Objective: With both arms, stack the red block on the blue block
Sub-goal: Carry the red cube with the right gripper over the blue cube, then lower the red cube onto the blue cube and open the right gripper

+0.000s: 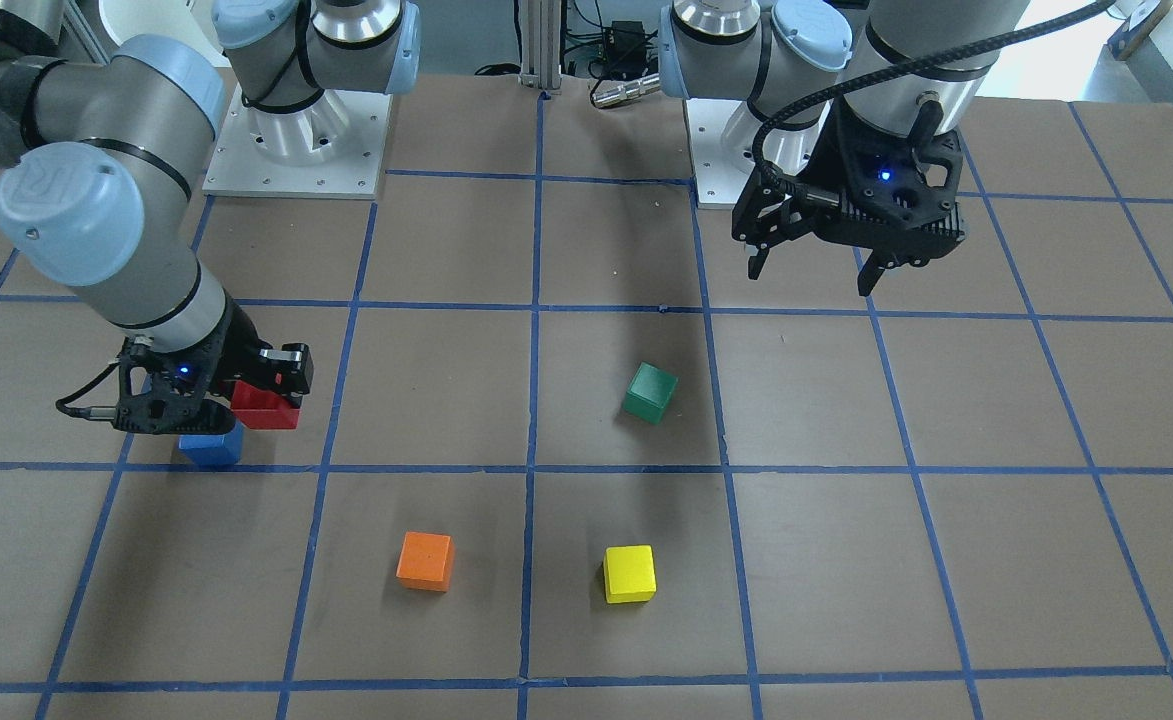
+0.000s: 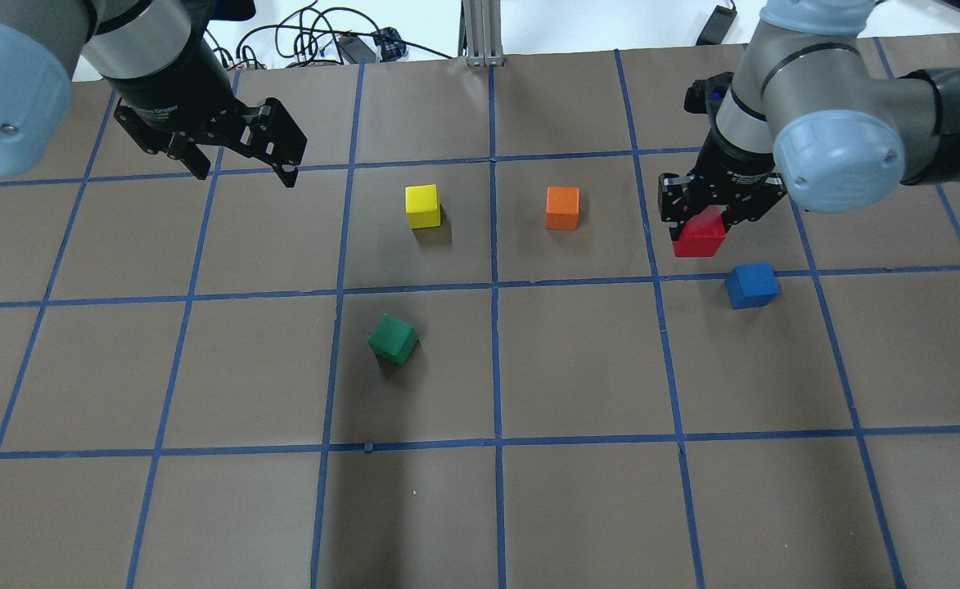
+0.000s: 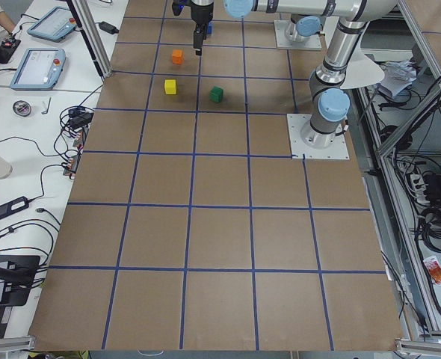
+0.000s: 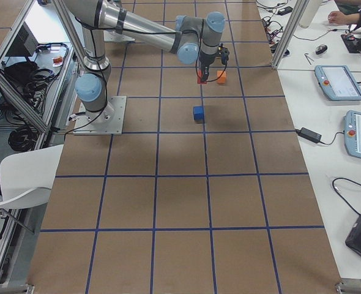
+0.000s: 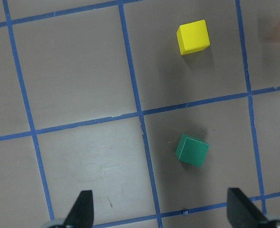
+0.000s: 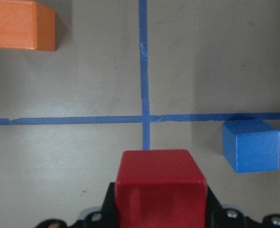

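Observation:
My right gripper [image 2: 702,221] is shut on the red block [image 2: 699,236] and holds it above the table; it also shows in the front view [image 1: 266,405] and the right wrist view [image 6: 161,187]. The blue block [image 2: 751,285] lies on the table close by, apart from the red block, near a tape line. It shows at the right in the right wrist view [image 6: 250,145] and partly under the gripper in the front view [image 1: 211,447]. My left gripper [image 2: 242,168] is open and empty, raised over the far left of the table [image 1: 811,270].
A yellow cube [image 2: 423,206] and an orange cube [image 2: 562,207] sit in the far middle squares. A green cube [image 2: 392,339] lies turned near the centre. The orange cube is one square from the red block [image 6: 22,24]. Blue tape lines grid the brown table [image 2: 578,368].

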Controlling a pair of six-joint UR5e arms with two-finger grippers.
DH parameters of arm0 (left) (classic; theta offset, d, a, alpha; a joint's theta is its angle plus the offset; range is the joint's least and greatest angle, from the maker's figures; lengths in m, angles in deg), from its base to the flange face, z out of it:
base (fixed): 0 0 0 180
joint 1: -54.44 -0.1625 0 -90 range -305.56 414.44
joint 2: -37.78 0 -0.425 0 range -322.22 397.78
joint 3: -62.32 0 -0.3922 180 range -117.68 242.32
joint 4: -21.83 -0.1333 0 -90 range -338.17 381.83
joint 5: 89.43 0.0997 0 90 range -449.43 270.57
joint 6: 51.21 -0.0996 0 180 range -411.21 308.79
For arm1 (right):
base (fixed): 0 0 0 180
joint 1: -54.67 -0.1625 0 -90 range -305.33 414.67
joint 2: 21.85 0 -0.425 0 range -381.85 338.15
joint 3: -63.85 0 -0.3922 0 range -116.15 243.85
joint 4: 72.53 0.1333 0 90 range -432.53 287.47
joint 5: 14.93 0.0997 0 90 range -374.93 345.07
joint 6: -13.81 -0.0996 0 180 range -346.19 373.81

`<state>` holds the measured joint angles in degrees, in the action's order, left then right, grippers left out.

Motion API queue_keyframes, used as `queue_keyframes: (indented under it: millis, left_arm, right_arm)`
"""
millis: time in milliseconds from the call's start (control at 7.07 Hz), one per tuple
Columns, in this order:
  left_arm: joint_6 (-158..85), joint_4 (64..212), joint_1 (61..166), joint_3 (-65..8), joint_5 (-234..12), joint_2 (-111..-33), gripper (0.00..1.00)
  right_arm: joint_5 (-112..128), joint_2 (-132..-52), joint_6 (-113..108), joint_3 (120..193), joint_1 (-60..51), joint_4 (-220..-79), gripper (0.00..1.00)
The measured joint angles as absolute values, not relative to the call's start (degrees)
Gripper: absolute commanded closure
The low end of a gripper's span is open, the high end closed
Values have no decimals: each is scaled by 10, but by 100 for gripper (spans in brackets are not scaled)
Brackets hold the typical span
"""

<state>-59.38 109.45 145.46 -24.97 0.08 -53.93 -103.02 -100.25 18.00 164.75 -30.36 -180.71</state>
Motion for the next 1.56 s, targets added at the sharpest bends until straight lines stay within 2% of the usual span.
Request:
queue_keyframes:
  millis: [566,1557]
  left_arm:
    - [-594,1095,1455,-251,0,-540,0]
    - [-593,1095,1455,-250,2,-542,0]
  right_arm:
    - [-1053,-1010,274,1742,-247,-1933,100]
    - [-1051,-1001,315,1761,-219,-1957,100]
